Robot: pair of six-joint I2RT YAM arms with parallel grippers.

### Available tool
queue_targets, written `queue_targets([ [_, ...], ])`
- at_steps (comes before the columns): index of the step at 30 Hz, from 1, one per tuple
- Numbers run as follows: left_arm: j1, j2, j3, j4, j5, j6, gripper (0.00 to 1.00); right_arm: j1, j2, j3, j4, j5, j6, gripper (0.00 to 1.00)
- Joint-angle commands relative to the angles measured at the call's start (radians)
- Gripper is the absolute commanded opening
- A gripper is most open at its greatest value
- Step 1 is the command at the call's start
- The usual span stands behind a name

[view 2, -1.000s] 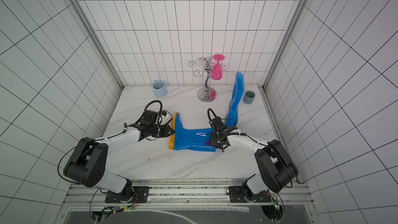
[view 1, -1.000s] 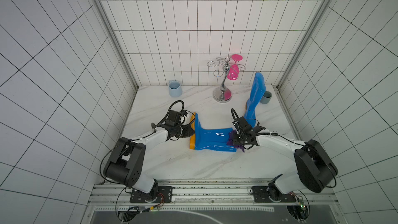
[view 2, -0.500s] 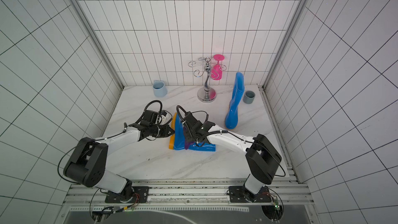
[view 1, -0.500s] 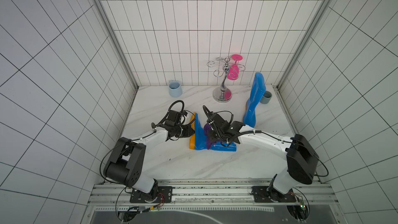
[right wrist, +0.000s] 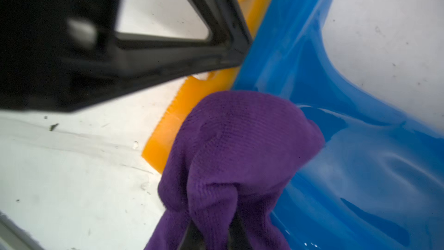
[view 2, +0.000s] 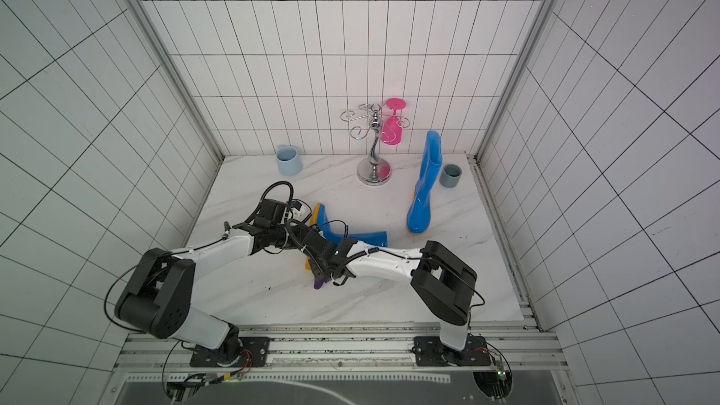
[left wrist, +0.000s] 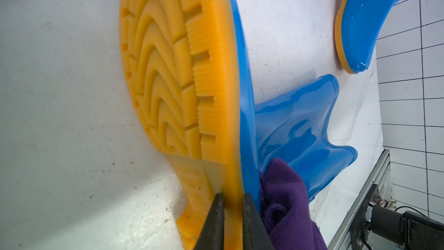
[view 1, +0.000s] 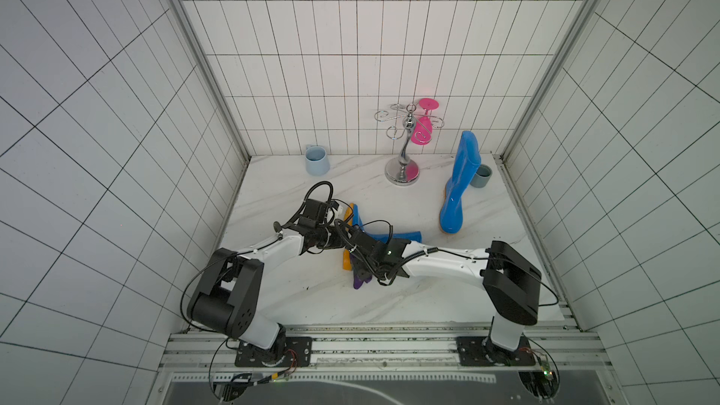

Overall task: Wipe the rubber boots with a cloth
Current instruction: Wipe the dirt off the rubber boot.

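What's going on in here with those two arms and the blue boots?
Two robot arms are wiping boots. The left gripper is clamped on the orange sole edge of a glossy blue rubber boot lying on its side on the white marble table. The right gripper holds a soft dark purple cloth against that boot's blue side. The second blue boot stands upright farther back, untouched.

Tight grip — left fingers, right fingers
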Motion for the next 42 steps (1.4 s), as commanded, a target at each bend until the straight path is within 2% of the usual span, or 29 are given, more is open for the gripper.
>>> queue_targets([
  [1, 0.009, 0.029, -0.005, -0.037, -0.073, 0.018, 0.14, 0.006, -0.019, -0.11, -0.048, 0.095, 0.051, 0.0],
  [13, 0.011, 0.027, -0.005, -0.04, -0.073, 0.019, 0.14, -0.021, -0.22, -0.384, -0.115, 0.255, 0.183, 0.0],
  [19, 0.011, 0.029, -0.004, -0.037, -0.071, 0.018, 0.15, -0.087, -0.358, -0.501, -0.191, 0.251, 0.256, 0.0],
  [24, 0.011, 0.029, -0.003, -0.038, -0.069, 0.018, 0.14, -0.145, -0.428, -0.519, -0.229, 0.247, 0.267, 0.0],
  [32, 0.011, 0.031, -0.003, -0.038, -0.066, 0.017, 0.14, -0.191, -0.496, -0.454, -0.233, 0.248, 0.201, 0.0],
  [38, 0.012, 0.029, -0.005, -0.039, -0.072, 0.018, 0.15, -0.167, -0.393, -0.208, -0.233, 0.228, 0.11, 0.0],
  [42, 0.012, 0.028, -0.004, -0.043, -0.077, 0.02, 0.14, -0.137, -0.334, -0.096, -0.118, 0.156, 0.054, 0.0],
])
